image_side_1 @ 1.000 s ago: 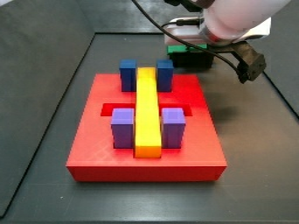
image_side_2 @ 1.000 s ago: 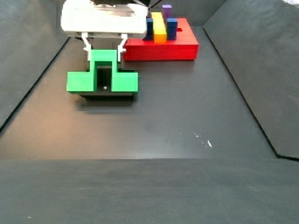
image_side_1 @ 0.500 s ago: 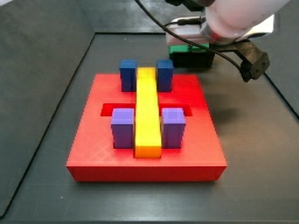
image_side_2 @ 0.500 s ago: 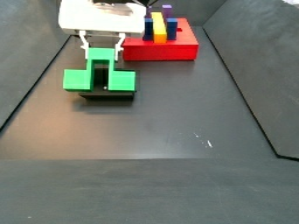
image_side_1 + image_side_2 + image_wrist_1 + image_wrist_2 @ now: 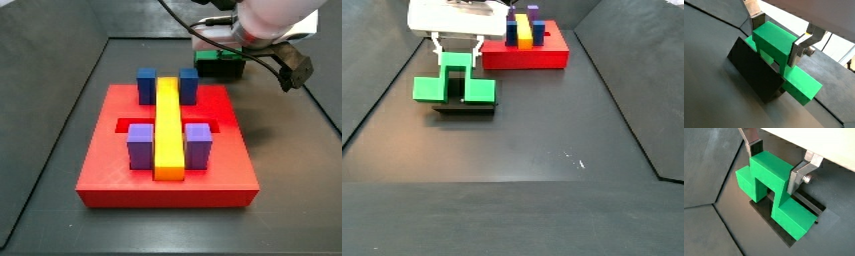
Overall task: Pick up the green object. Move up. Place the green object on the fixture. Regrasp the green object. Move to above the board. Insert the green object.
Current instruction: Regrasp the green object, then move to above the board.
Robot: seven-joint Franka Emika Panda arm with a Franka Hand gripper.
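Both wrist views show the gripper point(image 5: 781, 37) close up: its two silver fingers point(image 5: 801, 175) stand at either side of the raised middle part of the green object point(image 5: 771, 190), w/ pads against it, so the claw is narrow and holding the green block. These views also show the green object held just above the black fixture point(image 5: 754, 75), arms stretching out past both sides of the bracket. This contact is not clear in the side views.

Side view from the far end shows gripper point(image 5: 458, 55) above the green object point(image 5: 456, 88), which is lifted off the fixture point(image 5: 465, 107), near the red board point(image 5: 529, 55) but apart from it.

Side view w/ the board in front gives what the wrist cams do not: the board point(image 5: 167, 160) carries a long yellow bar point(image 5: 168, 125) along its middle, two blue blocks point(image 5: 147, 84) at the far end and two purple blocks point(image 5: 140, 147) at the near end, one each side of the bar. A rectangular recess point(image 5: 123, 126) lies between blue and purple. Behind the board only a small part of the green object point(image 5: 214, 58) shows under the arm; gripper point(image 5: 221, 45) mostly hidden there.
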